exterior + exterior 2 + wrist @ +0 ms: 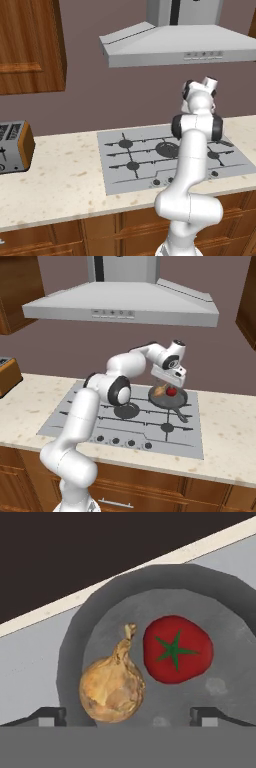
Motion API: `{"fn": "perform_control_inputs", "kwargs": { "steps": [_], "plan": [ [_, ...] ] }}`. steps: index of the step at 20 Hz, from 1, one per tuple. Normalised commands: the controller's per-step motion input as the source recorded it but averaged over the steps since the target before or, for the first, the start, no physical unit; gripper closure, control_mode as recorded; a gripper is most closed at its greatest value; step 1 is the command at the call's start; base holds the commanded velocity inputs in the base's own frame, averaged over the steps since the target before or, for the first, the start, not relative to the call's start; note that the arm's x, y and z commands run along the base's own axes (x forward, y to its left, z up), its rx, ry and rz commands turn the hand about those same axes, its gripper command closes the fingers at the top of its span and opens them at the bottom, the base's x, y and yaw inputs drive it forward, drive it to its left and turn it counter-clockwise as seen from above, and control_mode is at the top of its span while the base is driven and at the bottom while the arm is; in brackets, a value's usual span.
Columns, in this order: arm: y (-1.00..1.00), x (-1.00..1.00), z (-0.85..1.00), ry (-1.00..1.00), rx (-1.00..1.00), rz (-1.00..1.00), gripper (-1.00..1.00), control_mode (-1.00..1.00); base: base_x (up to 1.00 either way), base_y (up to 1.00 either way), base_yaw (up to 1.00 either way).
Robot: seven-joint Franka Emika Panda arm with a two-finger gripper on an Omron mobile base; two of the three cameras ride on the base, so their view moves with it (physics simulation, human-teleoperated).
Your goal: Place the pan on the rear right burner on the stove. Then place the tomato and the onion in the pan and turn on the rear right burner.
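Pan (168,397) sits on the rear right burner of the stove (70,415), its long handle reaching toward the near edge over the grate bars. Onion (112,688) and tomato (177,649) both lie inside the pan, side by side and just about touching; in the hand view the onion rests close to the pan's wall, the tomato nearer the middle, with bare pan floor around it. Gripper (169,381) hangs just above the pan, jaws spread wide and gripping nothing, fingertips (51,715) standing to either side of the two items. Range hood (125,303) overhangs the arm with open space between. Knob row (122,442) runs along the stove's near edge. Toaster (14,146) stands far left, well apart.
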Motion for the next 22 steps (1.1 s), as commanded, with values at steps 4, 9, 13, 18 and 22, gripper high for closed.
{"fn": "perform_control_inputs", "kwargs": {
  "steps": [4, 9, 13, 18, 22],
  "plan": [
    [0.05, -0.62, 0.01, 0.00, 0.00, 0.00, -1.00, -1.00, 0.00, 0.00, 0.00],
    [0.07, -0.76, 0.00, 0.00, -0.04, 0.00, -1.00, -1.00, 0.00, 0.00, 0.00],
    [0.16, -0.80, 0.00, 0.00, -0.06, 0.00, -1.00, -1.00, 0.00, 0.00, 0.00],
    [0.29, -0.71, 0.02, 0.00, -0.10, 0.01, -1.00, -1.00, 0.00, 0.00, 0.00],
    [0.27, -0.78, 0.00, 0.00, -0.08, 0.02, -1.00, -1.00, 0.00, 0.00, 0.00]
  ]
}}
